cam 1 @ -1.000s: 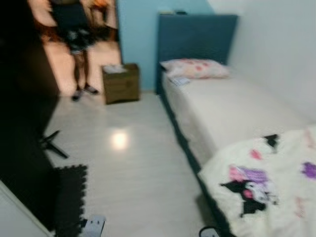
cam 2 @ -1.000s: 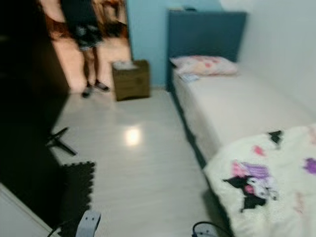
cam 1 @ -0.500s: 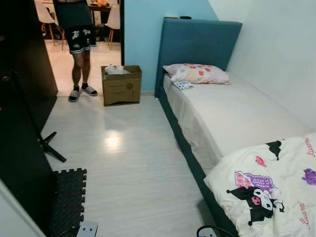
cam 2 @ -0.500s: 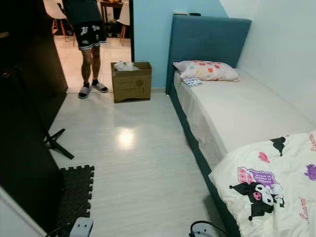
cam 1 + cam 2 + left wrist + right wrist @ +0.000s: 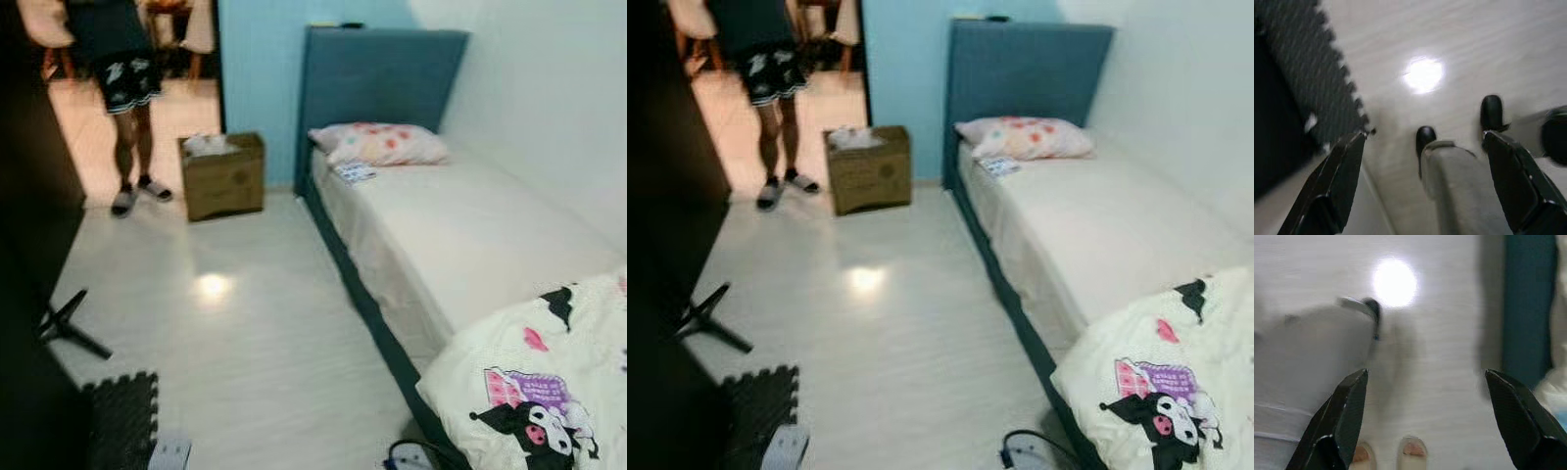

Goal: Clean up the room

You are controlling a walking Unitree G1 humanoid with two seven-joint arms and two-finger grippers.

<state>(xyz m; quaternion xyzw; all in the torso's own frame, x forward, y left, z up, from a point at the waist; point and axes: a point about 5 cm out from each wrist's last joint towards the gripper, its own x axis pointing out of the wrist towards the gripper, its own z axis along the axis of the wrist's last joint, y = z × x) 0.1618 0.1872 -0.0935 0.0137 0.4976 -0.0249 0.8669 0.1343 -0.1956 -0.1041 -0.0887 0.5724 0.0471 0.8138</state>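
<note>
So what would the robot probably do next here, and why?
Probably keep walking up the floor beside the bed toward the small booklet lying by the pillow. It looks out of place and is far off, and both grippers, left and right, hang open and empty over the floor.

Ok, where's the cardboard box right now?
The box stands on the floor at the far end of the room in the eye views, left of the bed's blue headboard, with a person standing just beyond it in the doorway.
</note>
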